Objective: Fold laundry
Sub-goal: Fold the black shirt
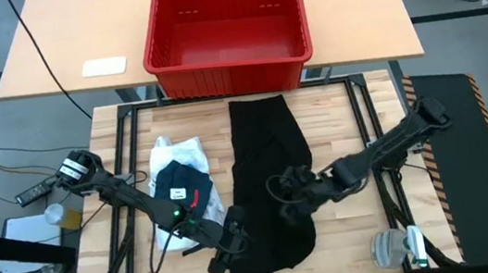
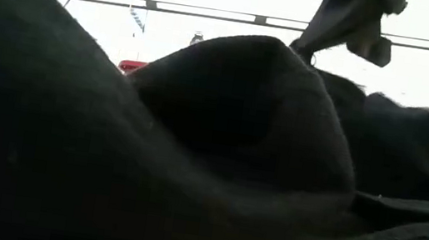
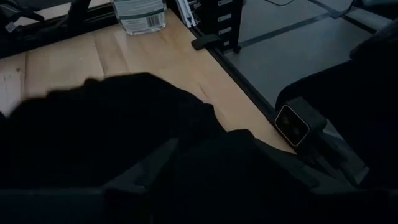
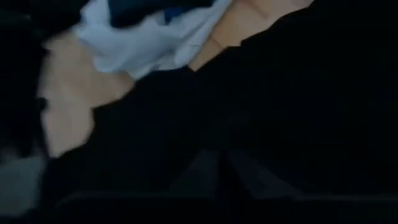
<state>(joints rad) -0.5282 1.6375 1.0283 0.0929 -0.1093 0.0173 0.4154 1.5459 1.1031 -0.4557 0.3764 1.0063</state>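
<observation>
One large black garment [image 1: 269, 185] was laid lengthwise mid-table, beside the white shirt [image 1: 178, 154]. Its lower hem lay beneath the left gripper [image 1: 229, 238]; the right gripper [image 1: 290, 190], pressed together, hovered above mid-cloth. Uneven pulling could bunch the fold.

A: Your left gripper [image 1: 230, 234] sits at the black garment's [image 1: 266, 166] near left corner. Just behind it lies the white shirt [image 1: 178, 156] with a dark piece [image 1: 185, 188] on top; that pile blocks a straight pull back along your arm.

B: And the right gripper [image 1: 290, 192]?

A: It's shut above the black garment at mid-length. Between your two grippers there's only cloth. Bare wood [image 1: 336, 125] lies beyond it, toward the table's right edge. The red crate [image 1: 225, 22] stands well past the garment's far end, off the worktop.
</observation>
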